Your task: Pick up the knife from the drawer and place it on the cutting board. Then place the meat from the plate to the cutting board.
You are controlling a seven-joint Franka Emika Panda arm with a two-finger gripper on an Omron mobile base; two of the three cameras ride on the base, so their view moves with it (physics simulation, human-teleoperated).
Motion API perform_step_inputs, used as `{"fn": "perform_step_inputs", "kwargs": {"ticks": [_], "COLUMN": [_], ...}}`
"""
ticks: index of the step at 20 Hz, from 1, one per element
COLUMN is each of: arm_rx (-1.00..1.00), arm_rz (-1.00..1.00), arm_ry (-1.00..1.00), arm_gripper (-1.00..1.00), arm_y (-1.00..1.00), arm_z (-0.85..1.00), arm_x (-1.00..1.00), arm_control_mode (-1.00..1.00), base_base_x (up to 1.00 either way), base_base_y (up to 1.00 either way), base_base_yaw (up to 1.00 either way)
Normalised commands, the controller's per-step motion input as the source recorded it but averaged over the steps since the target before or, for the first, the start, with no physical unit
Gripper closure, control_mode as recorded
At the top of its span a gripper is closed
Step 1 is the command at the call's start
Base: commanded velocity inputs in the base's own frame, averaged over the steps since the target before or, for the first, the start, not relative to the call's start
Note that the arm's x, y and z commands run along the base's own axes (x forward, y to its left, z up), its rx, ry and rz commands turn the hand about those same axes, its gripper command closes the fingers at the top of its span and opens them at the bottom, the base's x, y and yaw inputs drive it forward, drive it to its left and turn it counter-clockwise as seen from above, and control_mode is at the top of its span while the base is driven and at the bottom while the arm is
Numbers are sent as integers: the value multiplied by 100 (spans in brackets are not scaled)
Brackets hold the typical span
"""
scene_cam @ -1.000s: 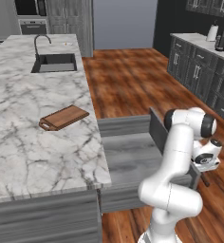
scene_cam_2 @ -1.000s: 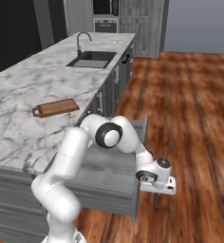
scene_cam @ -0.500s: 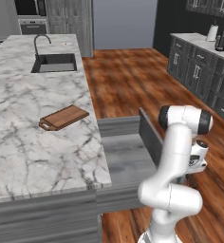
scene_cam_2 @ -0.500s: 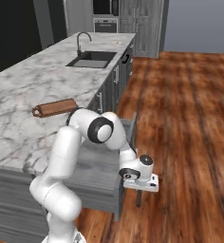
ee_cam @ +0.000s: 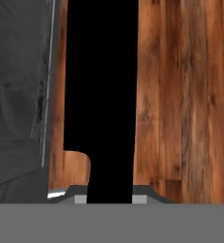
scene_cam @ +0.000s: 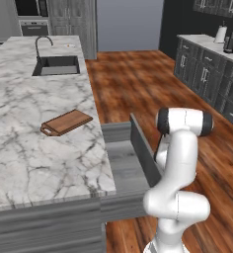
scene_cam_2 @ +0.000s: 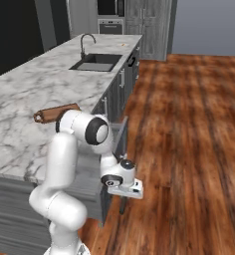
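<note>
Gripper point(scene_cam_2: 122, 196) seen low, outside the front of the open drawer point(scene_cam: 126, 165), above the wooden floor point(scene_cam_2: 189, 129). Jaws closed on the knife point(ee_cam: 102, 99): black handle pinched between the two finger tips at the bottom of the hand view, dark blade running away from the hand over the floorboards. In the right base view the knife point(scene_cam_2: 122, 205) held level in the gripper, just beside the drawer front, clear of the floor.

Drawer pulled out from the marble-topped cabinet point(scene_cam: 34, 148), grey inside visible in the left base view; contents not made out. Drawer front point(ee_cam: 19, 95) also seen along the left edge of the hand view.

Cutting board point(scene_cam: 66, 122) lying flat on the marble counter, handle tab with hole toward the near-left end, well apart from the gripper and with nothing on it. Same board point(scene_cam_2: 55, 113) partly hidden behind the arm's shoulder in the right base view.

Sink point(scene_cam: 57, 65) with faucet set farther along the counter, well beyond the board.
</note>
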Motion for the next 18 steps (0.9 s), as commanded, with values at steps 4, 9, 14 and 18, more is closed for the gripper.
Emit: {"fn": "perform_step_inputs", "kwargs": {"ticks": [4,9,14,18], "arm_rx": [-4,-1,0,2], "arm_rz": [-6,-6,-7,-6], "arm_ry": [2,0,0,0], "arm_gripper": [100,100,100,100], "arm_y": [93,78,50,39], "arm_z": [0,0,0,0], "arm_x": [5,0,0,0], "arm_control_mode": [-100,-100,-100,-100], "base_base_x": [0,0,0,0], "base_base_y": [0,0,0,0], "base_base_yaw": [0,0,0,0]}}
